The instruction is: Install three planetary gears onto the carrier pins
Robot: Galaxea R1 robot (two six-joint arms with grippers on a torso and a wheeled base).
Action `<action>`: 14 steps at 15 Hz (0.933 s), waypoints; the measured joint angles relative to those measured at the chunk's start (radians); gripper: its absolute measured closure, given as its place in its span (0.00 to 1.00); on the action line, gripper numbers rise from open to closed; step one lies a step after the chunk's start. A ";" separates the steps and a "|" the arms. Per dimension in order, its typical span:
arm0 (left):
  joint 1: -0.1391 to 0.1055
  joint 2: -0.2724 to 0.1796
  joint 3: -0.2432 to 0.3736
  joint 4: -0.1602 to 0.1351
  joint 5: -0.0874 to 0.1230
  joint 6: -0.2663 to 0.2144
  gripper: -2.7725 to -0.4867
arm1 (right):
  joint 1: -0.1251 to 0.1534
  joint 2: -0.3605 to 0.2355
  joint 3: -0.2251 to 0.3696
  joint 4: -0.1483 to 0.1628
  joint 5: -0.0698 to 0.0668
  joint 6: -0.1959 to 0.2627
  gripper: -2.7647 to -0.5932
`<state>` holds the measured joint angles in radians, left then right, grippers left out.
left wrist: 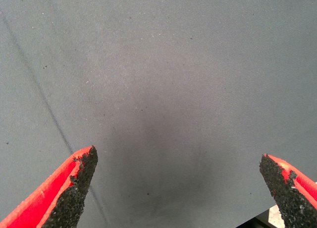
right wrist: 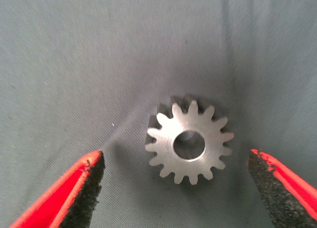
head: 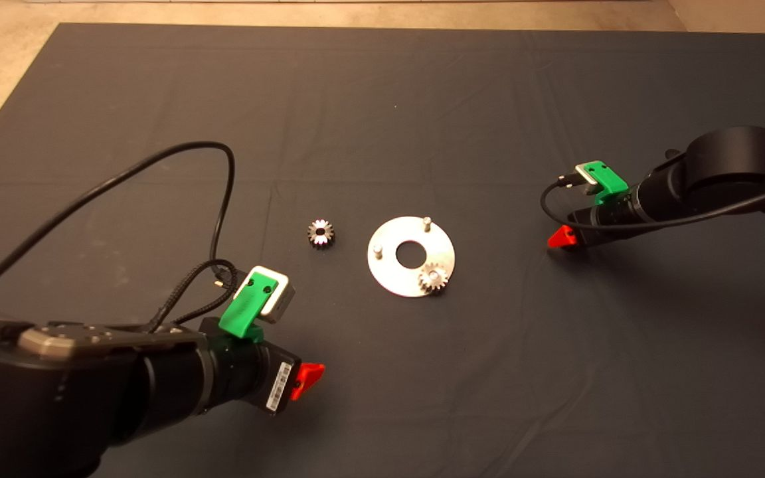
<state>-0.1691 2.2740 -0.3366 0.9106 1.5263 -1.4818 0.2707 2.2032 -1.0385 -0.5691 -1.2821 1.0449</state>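
Right wrist view has a loose gear (right wrist: 189,143) lying flat on the mat (right wrist: 74,64), dead between the right gripper (right wrist: 181,186)'s wide-open, empty fingers. That spot is well right of the disc (head: 411,256), which carries one gear (head: 433,277) already. Left gripper (left wrist: 178,188) is open and empty too.

Blk arms (head: 90,392), green tools, red fingers (left wrist: 74,188)
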 joint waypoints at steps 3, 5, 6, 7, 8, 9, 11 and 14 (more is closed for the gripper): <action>0.006 0.000 0.000 0.007 0.000 0.000 0.18 | -0.002 0.000 -0.001 0.000 0.001 0.000 0.36; 0.011 0.000 0.000 0.007 0.000 0.000 0.18 | -0.002 0.000 -0.005 0.000 0.015 0.000 0.42; 0.011 -0.003 0.000 0.010 -0.001 0.000 0.18 | -0.002 0.000 -0.011 0.000 0.021 0.000 0.43; 0.011 -0.006 0.000 0.012 0.000 0.000 0.18 | -0.002 0.000 -0.017 0.000 0.022 0.000 0.43; 0.011 -0.006 0.000 0.013 0.000 0.000 0.18 | -0.002 0.000 -0.021 0.000 0.022 0.000 0.43; 0.011 -0.006 0.000 0.014 0.000 0.000 0.18 | -0.002 0.000 -0.021 0.000 0.022 0.000 0.43; 0.011 -0.006 0.000 0.014 0.000 0.000 0.18 | -0.002 0.000 -0.022 0.000 0.022 0.000 0.45; 0.011 -0.006 0.000 0.014 0.000 0.000 0.18 | -0.004 0.000 -0.030 0.000 0.022 0.000 0.54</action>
<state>-0.1583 2.2679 -0.3366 0.9251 1.5264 -1.4817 0.2670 2.2034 -1.0683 -0.5691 -1.2598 1.0445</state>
